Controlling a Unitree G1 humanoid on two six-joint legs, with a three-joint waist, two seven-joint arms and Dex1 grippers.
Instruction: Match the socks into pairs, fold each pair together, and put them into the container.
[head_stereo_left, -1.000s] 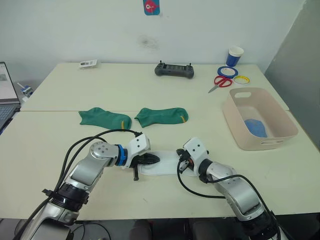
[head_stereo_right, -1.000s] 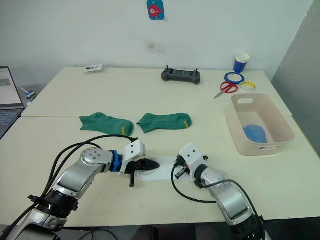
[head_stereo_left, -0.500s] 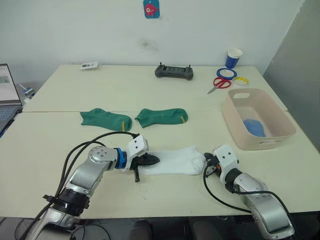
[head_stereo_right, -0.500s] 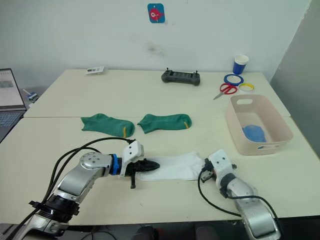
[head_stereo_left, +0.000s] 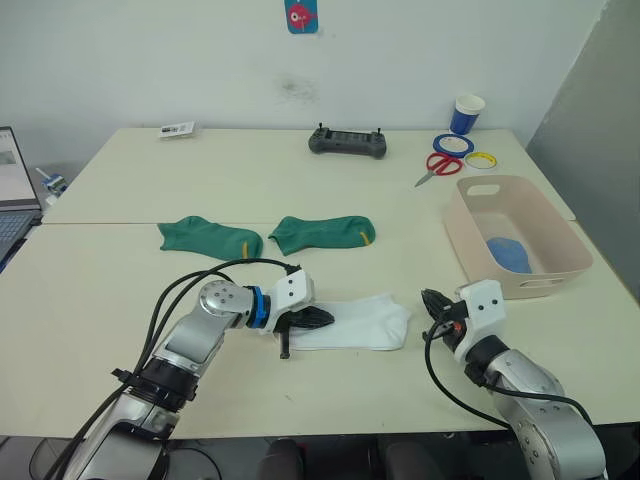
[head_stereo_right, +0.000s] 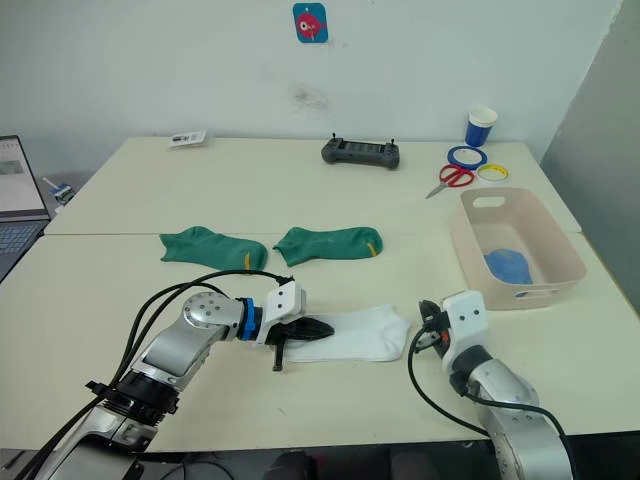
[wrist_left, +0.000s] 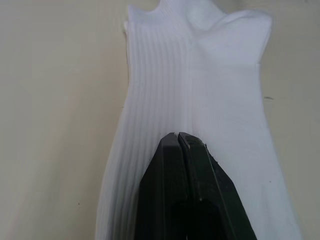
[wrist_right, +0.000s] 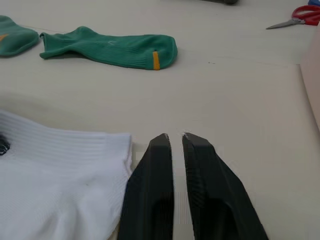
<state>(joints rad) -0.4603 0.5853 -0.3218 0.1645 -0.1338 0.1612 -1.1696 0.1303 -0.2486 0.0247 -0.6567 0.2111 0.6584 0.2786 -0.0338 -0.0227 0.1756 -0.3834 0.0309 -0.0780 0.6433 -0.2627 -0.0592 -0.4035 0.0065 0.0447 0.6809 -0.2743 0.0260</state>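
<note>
A white sock (head_stereo_left: 355, 323) lies stretched flat near the table's front; I cannot tell if a second one lies under it. My left gripper (head_stereo_left: 312, 320) is shut, its tips (wrist_left: 178, 135) resting on the sock's left end with no fabric between them. My right gripper (head_stereo_left: 432, 301) hovers just right of the sock's other end (wrist_right: 55, 170), slightly open and empty. Two dark green socks (head_stereo_left: 210, 238) (head_stereo_left: 322, 233) lie side by side farther back. At the right stands the pink-beige container (head_stereo_left: 470, 238), holding a light blue sock (head_stereo_left: 510, 253).
Along the back edge are a black controller (head_stereo_left: 347, 142), a blue-and-white paper cup (head_stereo_left: 470, 112), red scissors (head_stereo_left: 437, 165), two tape rolls (head_stereo_left: 455, 143) (head_stereo_left: 483, 160) and a small card (head_stereo_left: 177, 128). A laptop (head_stereo_left: 10, 190) shows at the far left.
The right gripper drew the white sock's right end out to the right, flattening it, then let go and moved farther right. The left gripper shifted slightly right along the sock.
</note>
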